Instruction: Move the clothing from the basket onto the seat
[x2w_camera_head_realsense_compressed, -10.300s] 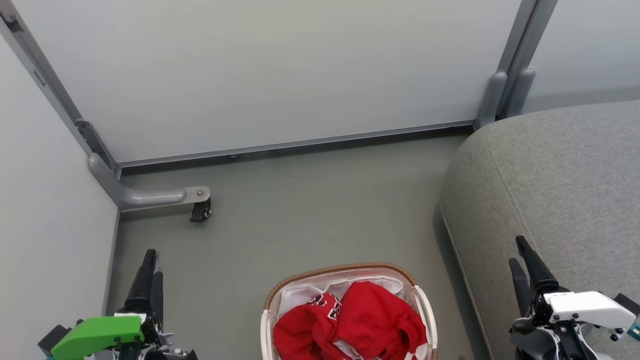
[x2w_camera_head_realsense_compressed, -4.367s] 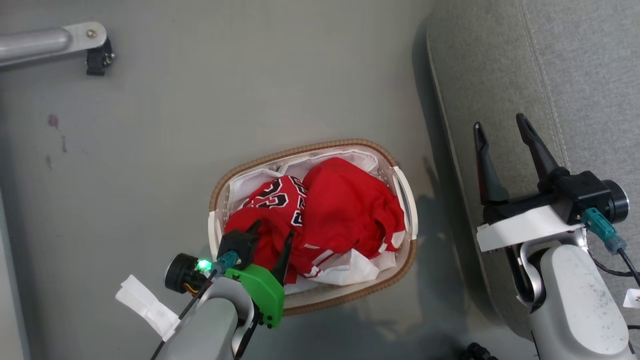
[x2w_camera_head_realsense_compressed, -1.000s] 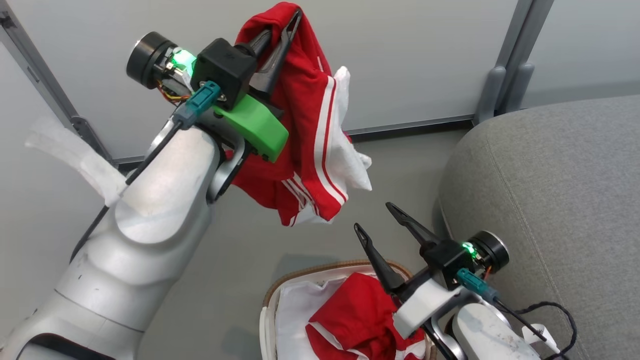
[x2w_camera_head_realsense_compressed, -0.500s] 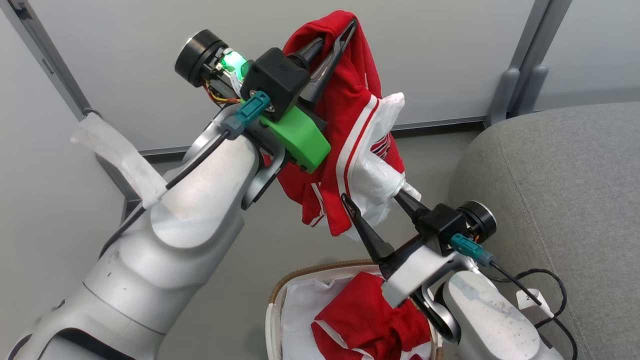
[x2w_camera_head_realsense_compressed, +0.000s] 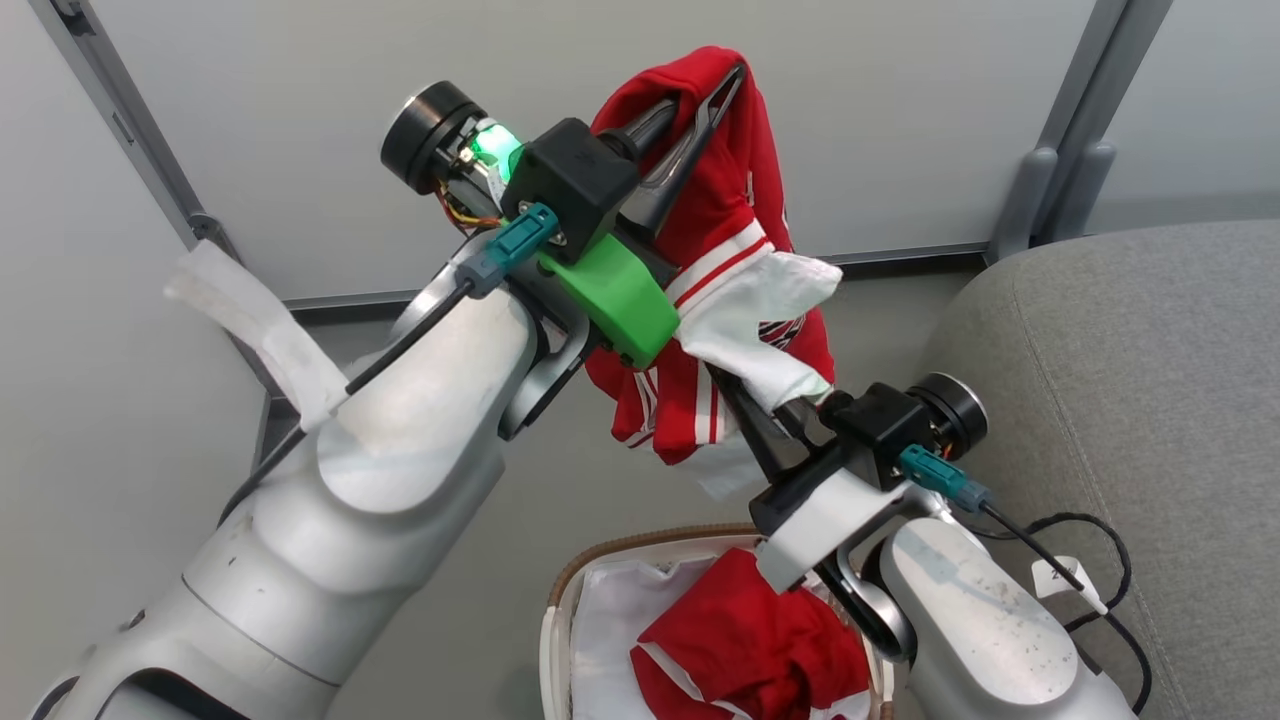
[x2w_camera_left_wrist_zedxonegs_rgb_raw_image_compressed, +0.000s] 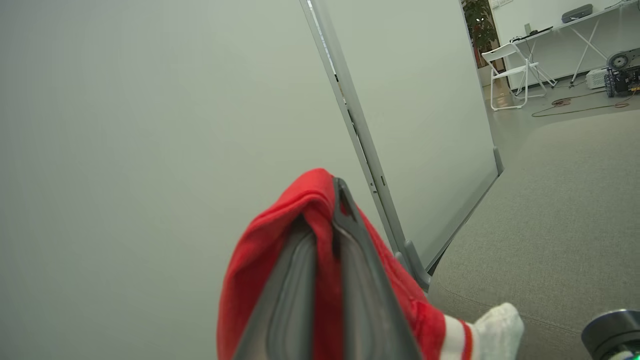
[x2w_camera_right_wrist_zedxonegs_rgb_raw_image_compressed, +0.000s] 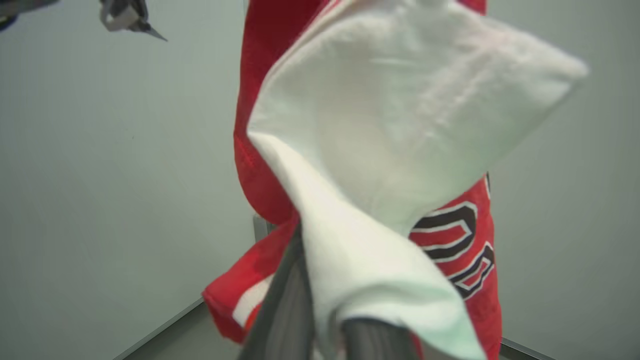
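Left gripper (x2w_camera_head_realsense_compressed: 715, 85) is up high, clamped on a red garment (x2w_camera_head_realsense_compressed: 720, 200) at its top; right gripper (x2w_camera_head_realsense_compressed: 765, 425) nips its white panel lower down. Another red garment (x2w_camera_head_realsense_compressed: 750, 640) sits in the basket (x2w_camera_head_realsense_compressed: 600, 555), grey seat (x2w_camera_head_realsense_compressed: 1130, 360) off right.

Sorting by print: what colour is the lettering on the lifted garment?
Black lettering with white outline on red; best in the right wrist view.

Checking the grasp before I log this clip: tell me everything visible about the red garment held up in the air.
The lifted garment is soft red fabric with white stripes, a white panel and dark block lettering. It hangs crumpled in the air above the basket. The left pincer is shut on its top fold; the right pincer is closed on its white panel lower down.
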